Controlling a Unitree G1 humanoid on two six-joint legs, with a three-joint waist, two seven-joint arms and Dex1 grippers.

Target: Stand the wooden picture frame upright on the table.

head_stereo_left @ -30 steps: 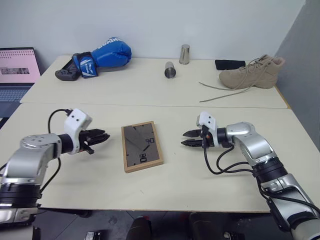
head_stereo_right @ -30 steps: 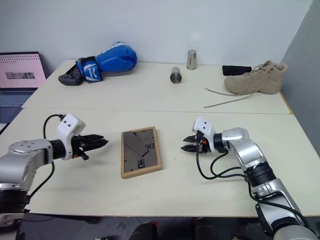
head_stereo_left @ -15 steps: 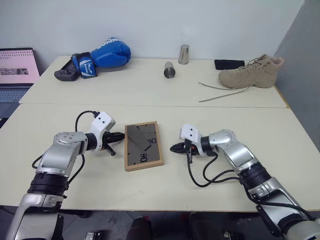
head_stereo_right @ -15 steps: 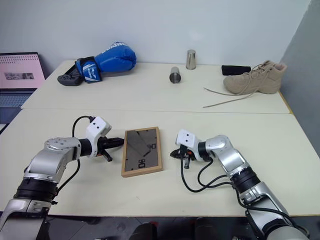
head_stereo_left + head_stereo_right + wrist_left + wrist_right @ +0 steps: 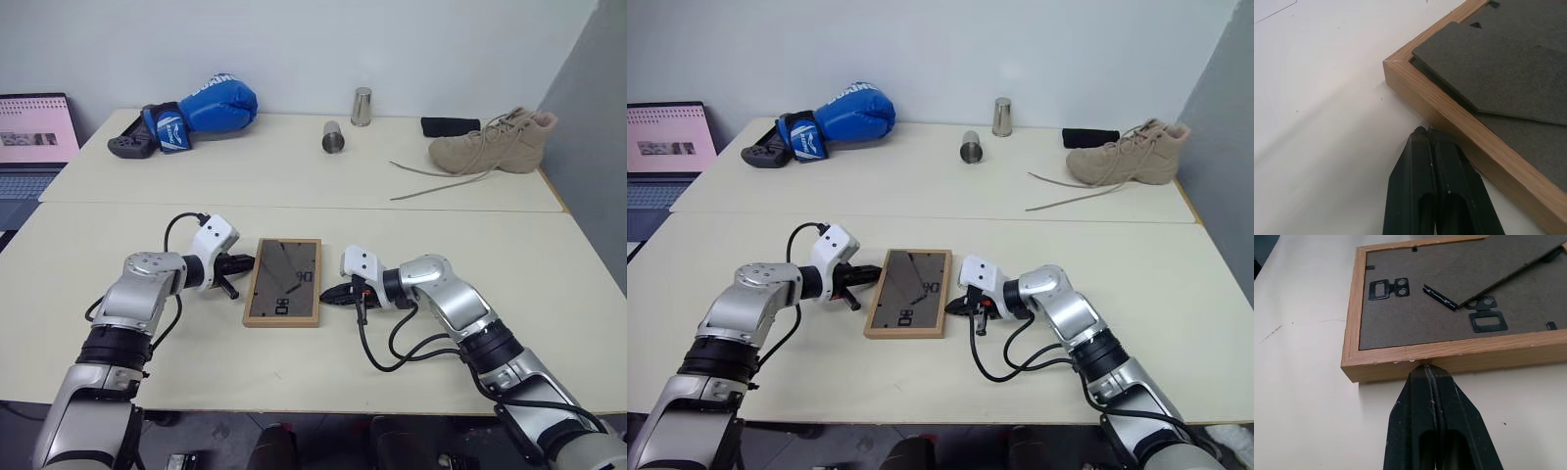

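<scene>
- Frame (image 5: pixel 283 281) lies flat on the near half of the table (image 5: pixel 411 176), dark back panel up, between my two grippers.
- Long axis runs away from me toward the far edge, nearly straight; short sides near and far.
- Fold-out stand lies on the back panel; two small metal hangers (image 5: pixel 1487 321) show on the panel in the right wrist view.
- Left gripper (image 5: pixel 245 263): fingers pressed shut, holding nothing, tips at the frame's left long side; in the wrist view they sit right against the wood near a corner.
- Right gripper (image 5: pixel 328 294): fingers pressed shut, holding nothing, tips touching the frame's right long side.
- Seam crosses the table just beyond the frame.
- Far half, well apart from the frame: blue boxing glove (image 5: pixel 203 109) at far left with a dark controller (image 5: pixel 129 146) beside it.
- Two metal cups near the far middle: one lying on its side (image 5: pixel 333 137), one upright (image 5: pixel 361 106) behind it. I cannot see into either.
- Tan boot (image 5: pixel 490 143) at far right, laces trailing on the table; a small black object (image 5: pixel 450 126) lies behind it.
- Laptop (image 5: pixel 34 142) with pink screen stands off the table's left end.
- Nothing lies between the frame and either gripper.
</scene>
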